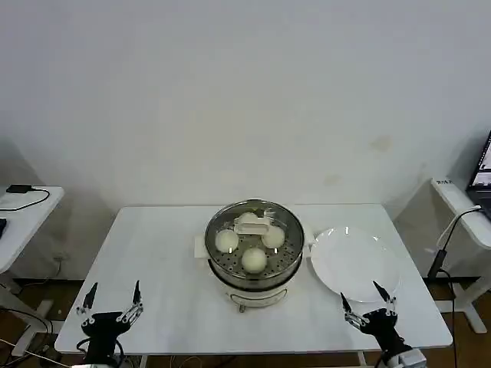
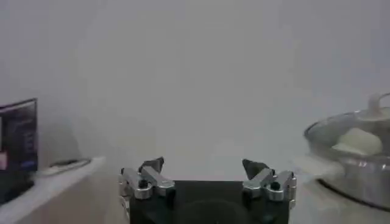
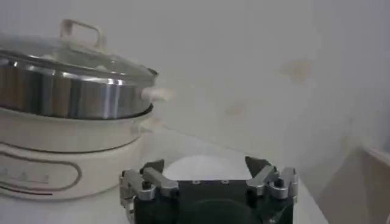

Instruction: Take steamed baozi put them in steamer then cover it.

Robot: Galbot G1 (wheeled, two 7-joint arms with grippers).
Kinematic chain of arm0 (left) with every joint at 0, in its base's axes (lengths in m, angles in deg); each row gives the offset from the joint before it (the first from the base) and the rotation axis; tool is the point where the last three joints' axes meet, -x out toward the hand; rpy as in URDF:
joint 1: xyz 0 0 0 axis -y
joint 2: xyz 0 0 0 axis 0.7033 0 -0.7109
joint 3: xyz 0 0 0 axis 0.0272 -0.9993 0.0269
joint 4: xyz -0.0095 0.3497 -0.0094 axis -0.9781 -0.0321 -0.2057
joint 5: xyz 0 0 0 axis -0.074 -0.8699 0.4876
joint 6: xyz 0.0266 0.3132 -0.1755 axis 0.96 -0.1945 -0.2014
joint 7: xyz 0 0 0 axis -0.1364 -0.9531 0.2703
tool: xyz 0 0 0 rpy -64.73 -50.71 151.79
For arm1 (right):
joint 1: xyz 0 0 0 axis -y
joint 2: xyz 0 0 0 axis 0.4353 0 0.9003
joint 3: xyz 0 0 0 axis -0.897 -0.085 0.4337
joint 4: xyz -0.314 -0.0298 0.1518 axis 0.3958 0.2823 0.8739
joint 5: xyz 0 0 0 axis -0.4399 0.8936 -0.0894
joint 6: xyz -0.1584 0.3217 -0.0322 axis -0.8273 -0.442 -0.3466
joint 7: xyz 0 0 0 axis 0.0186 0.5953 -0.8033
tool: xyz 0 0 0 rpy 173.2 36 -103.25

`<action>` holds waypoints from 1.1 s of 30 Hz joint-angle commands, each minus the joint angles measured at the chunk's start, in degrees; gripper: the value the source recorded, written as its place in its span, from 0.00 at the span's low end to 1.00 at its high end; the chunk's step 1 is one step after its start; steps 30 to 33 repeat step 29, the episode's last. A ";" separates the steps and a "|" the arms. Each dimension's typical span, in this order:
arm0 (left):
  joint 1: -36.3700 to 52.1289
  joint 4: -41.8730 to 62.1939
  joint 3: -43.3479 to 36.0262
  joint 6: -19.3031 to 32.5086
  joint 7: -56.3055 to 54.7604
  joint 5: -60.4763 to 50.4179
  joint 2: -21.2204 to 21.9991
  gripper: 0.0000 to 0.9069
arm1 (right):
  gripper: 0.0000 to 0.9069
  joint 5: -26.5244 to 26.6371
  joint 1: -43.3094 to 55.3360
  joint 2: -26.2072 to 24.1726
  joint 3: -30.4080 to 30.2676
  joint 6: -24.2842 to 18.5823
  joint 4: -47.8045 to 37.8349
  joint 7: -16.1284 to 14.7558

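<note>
The steamer point(image 1: 254, 261) stands at the middle of the white surface point(image 1: 161, 268), a shiny steel pot on a white base. The cover point(image 1: 255, 228) sits on it, glass with a metal rim and a pale handle across its centre. Through the glass the baozi point(image 1: 254, 260) show on the perforated tray: one at 6 o'clock, one at 9 o'clock point(image 1: 226, 241), one at 3 o'clock point(image 1: 273, 238), and a fourth at 12 o'clock point(image 1: 247, 219) partly behind the handle.

A white plate point(image 1: 354, 261) lies bare at 3 o'clock from the steamer, just beside it.

The left end effector point(image 1: 112, 300) hangs at the near edge of the surface, at about 8 o'clock from the steamer and well apart from it, fingers spread wide with nothing between them. The right end effector point(image 1: 368, 301) sits at the near edge at about 4 o'clock from the steamer, by the plate's near rim, likewise spread and holding nothing.

In the left wrist view the steamer point(image 2: 353, 164) shows off to one side with a bun point(image 2: 359, 140) under the glass; in the right wrist view the pot point(image 3: 67, 122) and its cover point(image 3: 73, 52) stand close by.
</note>
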 commanded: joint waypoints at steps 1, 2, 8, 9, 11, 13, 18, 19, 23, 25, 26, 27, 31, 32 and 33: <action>-3.08 2.07 2.54 2.83 0.02 4.95 0.41 1.00 | 1.00 -0.09 -0.61 -0.13 -0.12 -0.06 0.34 -0.10; -2.88 2.47 2.54 3.21 0.45 5.43 0.42 1.00 | 1.00 -0.14 -0.61 -0.12 -0.18 -0.07 0.34 -0.14; -3.18 3.59 1.85 1.38 1.92 4.99 0.32 1.00 | 1.00 -0.05 -0.78 -0.19 -0.97 0.27 0.45 0.00; -3.23 3.69 1.71 1.17 2.02 4.96 0.32 1.00 | 1.00 0.04 -0.81 -0.20 -1.07 0.30 0.53 0.23; -3.45 3.95 1.56 0.29 2.42 4.43 0.20 1.00 | 1.00 2.64 -0.80 -0.21 -1.69 1.15 1.05 1.22; -3.70 4.26 1.46 -0.32 2.91 4.00 -0.02 1.00 | 1.00 3.53 -1.03 -0.31 -2.20 2.27 1.86 1.51; -3.50 5.11 1.35 -1.07 3.60 2.53 -0.07 1.00 | 1.00 4.10 -1.98 -1.46 -2.78 4.55 2.78 1.78; -3.39 5.30 1.35 -1.18 3.47 2.31 -0.02 1.00 | 1.00 4.32 -2.20 -1.78 -2.79 4.99 2.99 1.94; -2.65 6.31 1.55 -1.22 3.36 2.23 -0.30 1.00 | 1.00 7.98 -3.64 -4.04 -4.43 6.33 3.87 4.15; -2.62 6.27 1.87 -1.21 3.38 2.27 -0.43 1.00 | 1.00 9.23 -4.31 -5.48 -4.89 7.01 4.34 5.20; -2.67 6.21 2.01 -1.20 3.39 2.24 -0.39 1.00 | 1.00 9.37 -4.38 -5.78 -4.91 7.32 4.50 5.40; -2.70 6.15 2.12 -1.15 3.40 2.24 -0.37 1.00 | 1.00 9.52 -4.58 -6.14 -4.92 7.62 4.71 5.76; -2.79 6.09 2.28 -1.06 3.35 2.21 -0.27 1.00 | 1.00 9.76 -4.64 -6.50 -5.12 8.16 5.04 6.32; -2.79 6.09 2.28 -1.06 3.35 2.21 -0.27 1.00 | 1.00 9.76 -4.64 -6.50 -5.12 8.16 5.04 6.32; -2.79 6.09 2.28 -1.06 3.35 2.21 -0.27 1.00 | 1.00 9.76 -4.64 -6.50 -5.12 8.16 5.04 6.32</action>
